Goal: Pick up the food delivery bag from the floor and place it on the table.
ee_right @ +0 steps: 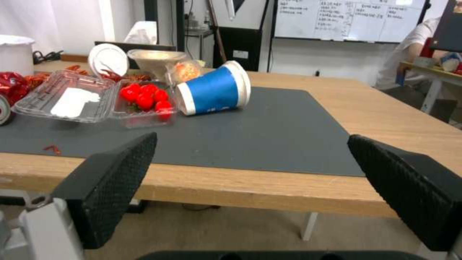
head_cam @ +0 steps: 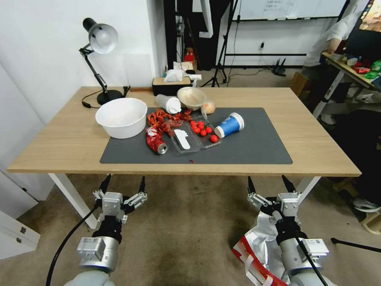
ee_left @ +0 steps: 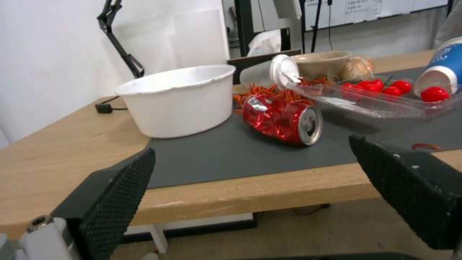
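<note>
Head view, with both wrist views. I have both arms raised in front of the table [head_cam: 317,159], short of its near edge and above the floor [head_cam: 186,230]. The left gripper [head_cam: 123,183] sits below the near edge toward the near left corner, fingers spread wide with nothing between them; its fingers [ee_left: 115,202] frame the crushed red can [ee_left: 284,121] and the white bowl [ee_left: 178,99]. The right gripper [head_cam: 270,183] sits below the near edge toward the near right corner, likewise spread wide and empty; its fingers [ee_right: 113,184] frame the tipped blue paper cup [ee_right: 216,90].

The food delivery bag [head_cam: 258,254] lies on the floor beside and partly under my right arm, silver lining and a red panel showing, well short of the table.

On the dark grey mat [head_cam: 254,147], toward its far left part, I see the bowl, the can, a clear clamshell tray [head_cam: 186,137], small red tomatoes [head_cam: 202,129] and red food scraps [head_cam: 166,119]. A black desk lamp [head_cam: 101,59] stands at the far left corner, and a tissue box [head_cam: 170,83] rests on the far edge.
</note>
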{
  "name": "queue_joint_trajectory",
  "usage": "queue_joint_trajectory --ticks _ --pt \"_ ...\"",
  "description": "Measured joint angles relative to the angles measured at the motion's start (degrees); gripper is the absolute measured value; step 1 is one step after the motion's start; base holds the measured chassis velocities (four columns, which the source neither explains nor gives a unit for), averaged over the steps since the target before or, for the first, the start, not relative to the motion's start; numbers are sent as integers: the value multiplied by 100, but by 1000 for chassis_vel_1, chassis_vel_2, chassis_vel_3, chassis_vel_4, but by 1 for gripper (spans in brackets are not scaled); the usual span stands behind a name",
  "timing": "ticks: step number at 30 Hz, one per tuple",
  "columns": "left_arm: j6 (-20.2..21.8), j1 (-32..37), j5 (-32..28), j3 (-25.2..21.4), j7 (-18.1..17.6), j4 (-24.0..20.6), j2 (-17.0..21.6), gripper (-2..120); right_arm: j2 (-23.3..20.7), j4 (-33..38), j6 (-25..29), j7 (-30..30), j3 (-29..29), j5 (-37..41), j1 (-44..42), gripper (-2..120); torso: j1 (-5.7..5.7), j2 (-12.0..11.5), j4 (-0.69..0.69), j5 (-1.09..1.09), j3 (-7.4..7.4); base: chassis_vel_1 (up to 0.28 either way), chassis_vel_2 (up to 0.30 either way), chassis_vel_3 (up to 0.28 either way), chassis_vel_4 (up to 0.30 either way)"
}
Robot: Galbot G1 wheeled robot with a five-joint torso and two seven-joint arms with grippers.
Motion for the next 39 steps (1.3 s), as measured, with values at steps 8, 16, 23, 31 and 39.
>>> queue_joint_trajectory --ticks 8,16,23,31,39 --pt "0 0 -9 5 -9 0 7 100 49 35 0 -55 -28 -46 -112 100 0 0 3 1 0 0 0 0 0" --pt "468 50 -990 628 -784 -88 726 100 618 523 78 -785 -449 -547 -1322 100 -1 1 -4 -4 -1 0 0 0 0" --pt "742 137 -1858 1099 -1435 -139 1409 100 641 544 186 -889 -44 -283 -1224 100 0 0 -1 3 0 0 0 0 0" --pt "393 213 -1941 1057 -1529 -16 1464 100 629 544 209 -946 205 -76 -1149 100 -1 0 1 0 0 0 0 0 0" --pt "-101 243 -2086 1031 -1616 134 1457 100 624 511 219 -960 263 -24 -1126 100 0 0 0 0 0 0 0 0 0"
